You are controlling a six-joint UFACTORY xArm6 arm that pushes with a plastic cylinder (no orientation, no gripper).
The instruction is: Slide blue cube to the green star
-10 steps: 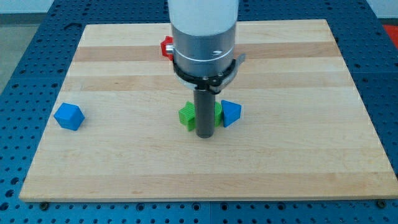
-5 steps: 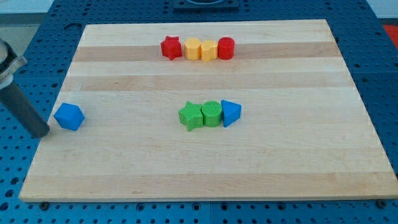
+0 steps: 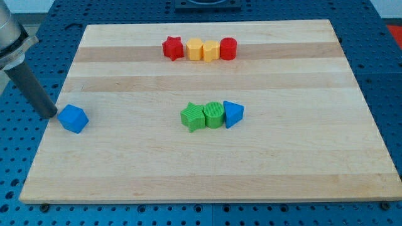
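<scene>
Contact looks made: the dark rod's tip (image 3: 50, 115), bare and holding nothing, has moved up against the small blue cube (image 3: 73, 118), nudging it rightward; the green star block (image 3: 192, 116) remains well apart.

Rod: dark, leaning in from the far left.
My tip (image 3: 50, 115): low at the left edge.

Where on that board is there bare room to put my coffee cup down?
Bare: the right side past the blue triangle, the whole bottom strip, and between the blue cube and green star. Crowded: the top row and middle cluster. My tip touches the cube's left.
</scene>
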